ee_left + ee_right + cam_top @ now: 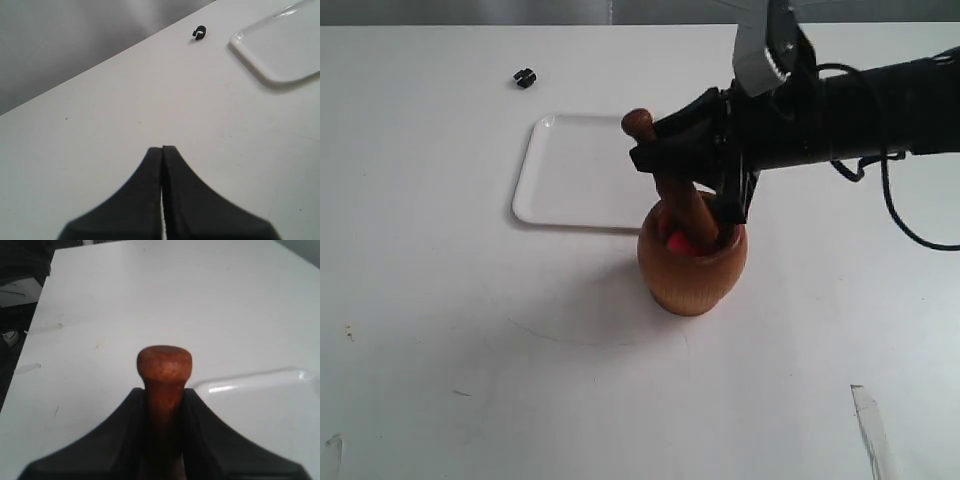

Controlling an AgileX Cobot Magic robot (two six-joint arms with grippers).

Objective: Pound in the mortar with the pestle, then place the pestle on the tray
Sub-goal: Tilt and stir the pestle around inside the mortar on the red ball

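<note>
The reddish-brown mortar [692, 265] stands on the white table just in front of the white tray [570, 170]. The pestle [670, 195] leans in it, thick end down on something red inside, knob [637, 122] up toward the tray. My right gripper [655, 155] is shut on the pestle's thin shaft just below the knob. In the right wrist view the pestle's knob [164, 365] sticks out beyond the right gripper [164, 397], with the tray's rim [250, 381] beyond. My left gripper [162, 149] is shut and empty over bare table; the tray's corner [280, 50] lies ahead of it.
A small black clip [524, 77] lies on the table behind the tray's far left corner; it also shows in the left wrist view as the black clip [199, 33]. A strip of clear tape [872, 425] sits near the front right. Black cables [895, 210] hang from the right arm.
</note>
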